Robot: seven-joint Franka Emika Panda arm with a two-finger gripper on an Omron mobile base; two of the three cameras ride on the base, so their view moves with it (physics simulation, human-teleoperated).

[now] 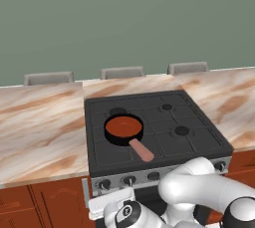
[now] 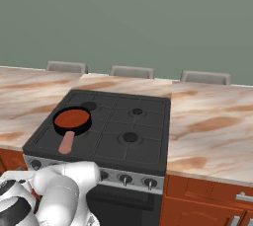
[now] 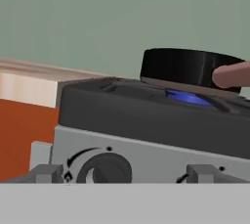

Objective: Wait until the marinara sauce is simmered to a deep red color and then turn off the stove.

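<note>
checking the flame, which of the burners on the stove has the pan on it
The front-left burner of the stove, under the black pan of marinara sauce; a blue flame shows beneath it. The other burners sit bare.

I'm seeing the marinara sauce point(image 1: 123, 126) lying as a flat, smooth reddish-brown disc, filling a small black pan on the front-left burner. The stove point(image 1: 199, 137) is sitting black and square in the marbled counter, and a blue flame point(image 3: 188, 98) is burning under the pan.
</note>
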